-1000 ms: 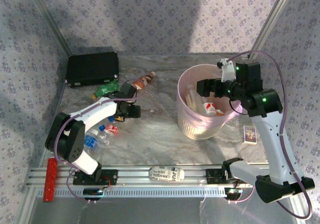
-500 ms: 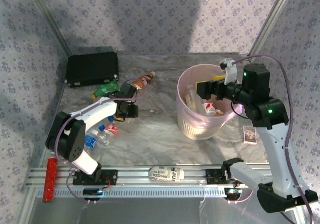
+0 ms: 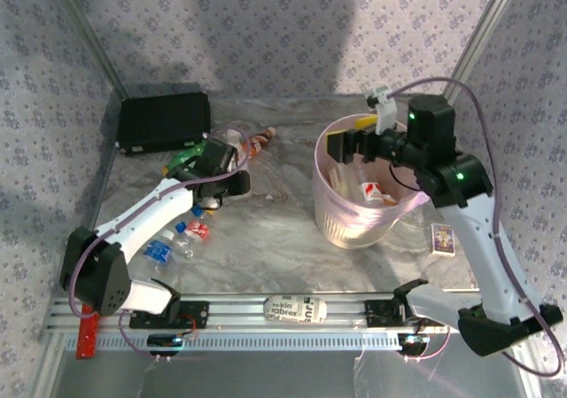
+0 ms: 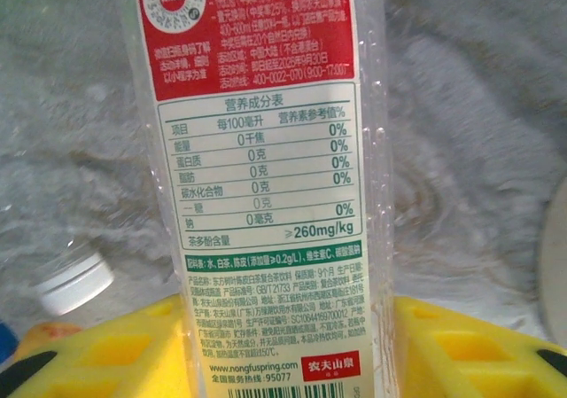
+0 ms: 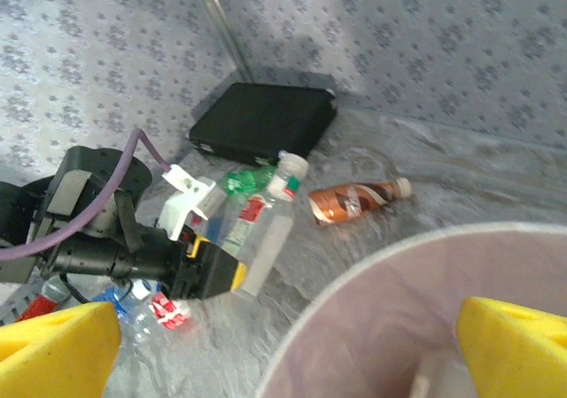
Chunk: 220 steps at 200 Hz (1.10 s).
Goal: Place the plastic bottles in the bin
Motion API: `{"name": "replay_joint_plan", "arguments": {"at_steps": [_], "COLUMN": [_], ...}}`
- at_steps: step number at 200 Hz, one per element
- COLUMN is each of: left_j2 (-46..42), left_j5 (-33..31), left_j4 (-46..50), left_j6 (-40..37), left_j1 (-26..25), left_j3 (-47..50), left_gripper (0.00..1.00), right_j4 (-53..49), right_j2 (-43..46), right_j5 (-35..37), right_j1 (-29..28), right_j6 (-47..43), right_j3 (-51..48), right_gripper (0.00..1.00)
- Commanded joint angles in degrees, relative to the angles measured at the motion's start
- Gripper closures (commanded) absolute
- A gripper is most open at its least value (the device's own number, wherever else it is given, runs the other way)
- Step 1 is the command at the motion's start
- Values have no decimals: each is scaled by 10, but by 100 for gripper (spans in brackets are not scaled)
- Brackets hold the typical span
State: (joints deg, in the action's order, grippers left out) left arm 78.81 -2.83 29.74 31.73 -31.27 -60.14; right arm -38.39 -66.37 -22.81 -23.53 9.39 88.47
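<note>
A clear bottle (image 4: 266,238) stands tall in the middle. Its label (image 4: 257,150) is red on top and white below, with lots of tiny writing. The left gripper (image 4: 288,362) presses it from both sides with its yellow fingers (image 4: 115,354). A white cap (image 4: 73,283) lies on the grey table (image 4: 478,167) at the left.

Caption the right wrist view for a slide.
Over the rim of the bin, the left hand grips a clear bottle; a brown bottle and black case lie behind.
</note>
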Motion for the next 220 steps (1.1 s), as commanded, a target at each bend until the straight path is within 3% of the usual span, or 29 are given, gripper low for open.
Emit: {"name": "replay_joint_plan", "arguments": {"at_steps": [1,55,108,149,220], "left_j2": [-41,-117,-150,-165,-154], "left_j5": [11,47,60,77,96], "left_j4": [-26,-138,-187,-217,-225], "left_j6": [18,10,-49,-67,-68], "left_j1": [-7,-25,-64,-82,-90], "left_j3": [-19,28,30,35,23], "left_gripper": [54,64,67,68,68], "right_j4": [33,-11,-25,-54,-56], "right_j2": [-57,-223,-333,-401,-433], "right_j5": [32,132,52,45,-6], "right_j1": [-49,-139,-143,-116,-107], "right_j6": [-15,34,74,109,116], "right_j3": [60,221,314,375,391], "right_gripper": [1,2,3,4,40]}}
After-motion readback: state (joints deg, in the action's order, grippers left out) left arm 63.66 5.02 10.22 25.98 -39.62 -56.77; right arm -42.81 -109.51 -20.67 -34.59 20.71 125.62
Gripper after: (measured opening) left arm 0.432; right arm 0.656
